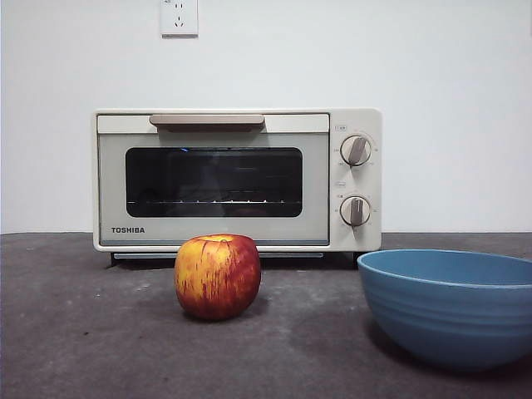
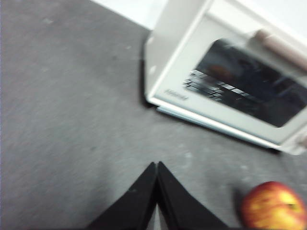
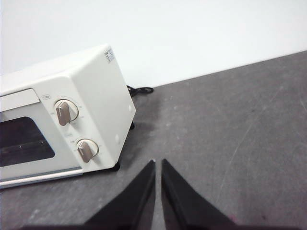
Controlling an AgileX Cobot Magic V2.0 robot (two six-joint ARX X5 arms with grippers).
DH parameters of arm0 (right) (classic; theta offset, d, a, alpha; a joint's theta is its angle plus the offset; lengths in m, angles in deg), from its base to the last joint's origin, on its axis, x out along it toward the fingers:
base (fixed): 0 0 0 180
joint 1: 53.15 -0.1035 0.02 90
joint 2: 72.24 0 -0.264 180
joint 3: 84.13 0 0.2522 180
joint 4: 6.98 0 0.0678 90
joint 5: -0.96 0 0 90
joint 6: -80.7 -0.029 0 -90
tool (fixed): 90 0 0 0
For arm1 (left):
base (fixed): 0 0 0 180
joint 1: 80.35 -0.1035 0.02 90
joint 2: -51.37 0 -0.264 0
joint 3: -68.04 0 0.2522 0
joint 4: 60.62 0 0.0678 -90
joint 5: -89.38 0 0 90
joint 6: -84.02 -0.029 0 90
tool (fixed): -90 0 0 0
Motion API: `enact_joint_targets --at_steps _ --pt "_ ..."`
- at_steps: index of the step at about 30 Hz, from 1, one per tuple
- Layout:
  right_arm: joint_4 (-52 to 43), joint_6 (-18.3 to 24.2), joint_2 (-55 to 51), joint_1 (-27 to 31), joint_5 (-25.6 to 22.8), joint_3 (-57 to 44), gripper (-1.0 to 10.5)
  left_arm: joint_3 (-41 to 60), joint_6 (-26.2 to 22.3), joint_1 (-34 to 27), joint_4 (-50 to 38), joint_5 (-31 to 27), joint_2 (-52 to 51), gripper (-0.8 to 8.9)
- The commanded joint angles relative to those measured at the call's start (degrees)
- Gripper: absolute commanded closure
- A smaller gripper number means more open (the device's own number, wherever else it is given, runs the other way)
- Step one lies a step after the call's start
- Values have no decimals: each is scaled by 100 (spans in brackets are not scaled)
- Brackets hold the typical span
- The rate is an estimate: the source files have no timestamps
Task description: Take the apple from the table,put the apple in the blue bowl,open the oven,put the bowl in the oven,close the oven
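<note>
A red and yellow apple rests on the dark grey table, in front of the cream TOSHIBA oven, whose door is closed. The blue bowl stands on the table to the right, cut by the picture's edge. Neither arm shows in the front view. My left gripper hangs shut and empty over bare table, with the apple off to one side and the oven beyond. My right gripper is nearly shut, empty, above the table beside the oven's knob end.
A white wall with a socket rises behind the oven. The oven's black cable lies on the table behind it.
</note>
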Motion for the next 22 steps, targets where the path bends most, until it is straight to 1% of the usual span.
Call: enact_joint_targets --at_steps 1,4,6,8,10,13,16,22 --pt "240 -48 299 0 219 321 943 -358 50 -15 157 214 188 806" --pt "444 -31 673 -33 479 704 943 -649 50 -15 245 516 505 806" --pt "586 127 942 -83 695 979 943 -861 35 -15 284 710 750 806" --pt "787 297 1235 -160 879 1268 943 -1119 -96 -15 415 850 1023 806" --pt "1082 560 1572 -269 1051 1613 943 -1425 -304 -13 656 922 1309 806" --pt "1486 929 2046 -463 1272 2098 943 -1963 -754 9 1086 1014 1762 806" --pt "1836 1207 2472 -730 1416 2531 943 -2474 -1062 118 1460 1023 2142 806" --pt "2557 1812 3145 -1410 1414 3257 943 -3272 -1561 538 2083 1025 2647 806"
